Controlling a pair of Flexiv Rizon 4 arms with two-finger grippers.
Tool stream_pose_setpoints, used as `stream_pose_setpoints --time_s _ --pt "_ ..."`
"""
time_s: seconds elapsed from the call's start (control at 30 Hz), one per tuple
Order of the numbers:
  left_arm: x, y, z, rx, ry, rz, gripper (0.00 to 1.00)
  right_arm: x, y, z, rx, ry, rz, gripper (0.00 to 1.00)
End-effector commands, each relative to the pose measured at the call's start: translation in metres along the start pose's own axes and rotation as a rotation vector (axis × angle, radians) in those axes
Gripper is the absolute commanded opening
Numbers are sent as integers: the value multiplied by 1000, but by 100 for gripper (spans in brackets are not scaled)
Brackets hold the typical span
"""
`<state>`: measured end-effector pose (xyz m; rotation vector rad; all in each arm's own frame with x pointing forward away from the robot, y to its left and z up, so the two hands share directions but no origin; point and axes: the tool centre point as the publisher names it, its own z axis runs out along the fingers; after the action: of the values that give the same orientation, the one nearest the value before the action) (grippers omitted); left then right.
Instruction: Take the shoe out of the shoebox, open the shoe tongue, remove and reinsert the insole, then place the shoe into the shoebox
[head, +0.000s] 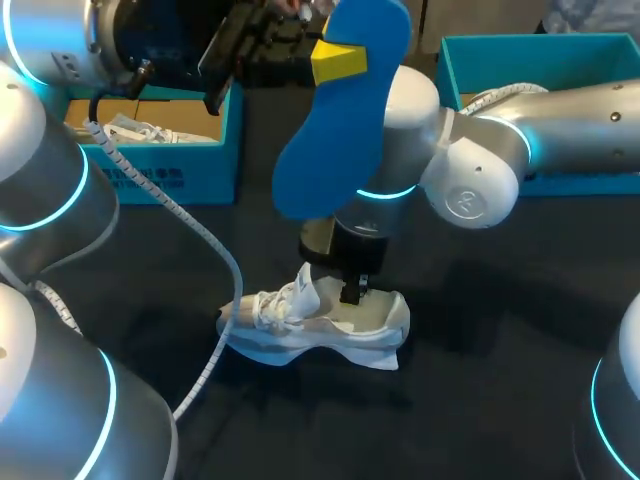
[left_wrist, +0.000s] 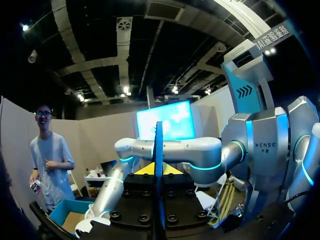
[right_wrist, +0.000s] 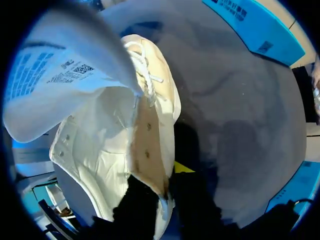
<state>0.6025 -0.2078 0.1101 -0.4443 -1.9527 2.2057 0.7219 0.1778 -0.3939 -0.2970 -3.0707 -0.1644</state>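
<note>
A white shoe (head: 320, 325) lies on the dark table, toe to the left, its tongue (head: 306, 288) pulled up. My right gripper (head: 352, 290) points down into the shoe's opening. In the right wrist view the shoe's side wall (right_wrist: 150, 145) runs between the fingers of the right gripper (right_wrist: 157, 187), which is shut on it; the labelled tongue (right_wrist: 60, 75) is folded ahead. High above the table my left gripper (head: 335, 60) is shut on the blue insole (head: 335, 140), which hangs down. In the left wrist view the insole (left_wrist: 159, 150) stands edge-on in the left gripper (left_wrist: 159, 172).
A teal shoebox (head: 180, 165) at the back left holds another white shoe (head: 150, 130). A second teal box (head: 470, 50) stands at the back right behind my right arm. A coiled cable (head: 190, 225) hangs across the left of the table.
</note>
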Motion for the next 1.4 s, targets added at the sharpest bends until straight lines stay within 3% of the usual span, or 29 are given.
stream_pose_setpoints --time_s 0.03,0.3,0.6,0.63,0.67,1.13,1.2,1.4 --pt "-2 0 1 -2 3 0 0 4 -1 -4 7 1 3 0" --pt "-2 0 1 -2 3 0 0 14 -9 -25 5 10 139 0" --pt "-2 0 1 -2 3 0 0 32 -14 -52 -66 -20 349 0" --pt "-2 0 1 -2 3 0 0 36 -14 -55 -35 -55 434 0" --pt "-2 0 1 -2 3 0 0 40 -14 -58 49 -113 526 0" --pt "-2 0 1 -2 3 0 0 40 -14 -58 49 -113 526 0" --pt "-2 0 1 -2 3 0 0 39 -20 -60 -31 -106 640 0" --pt "-2 0 1 -2 3 0 0 52 -36 -59 -155 -125 1001 0"
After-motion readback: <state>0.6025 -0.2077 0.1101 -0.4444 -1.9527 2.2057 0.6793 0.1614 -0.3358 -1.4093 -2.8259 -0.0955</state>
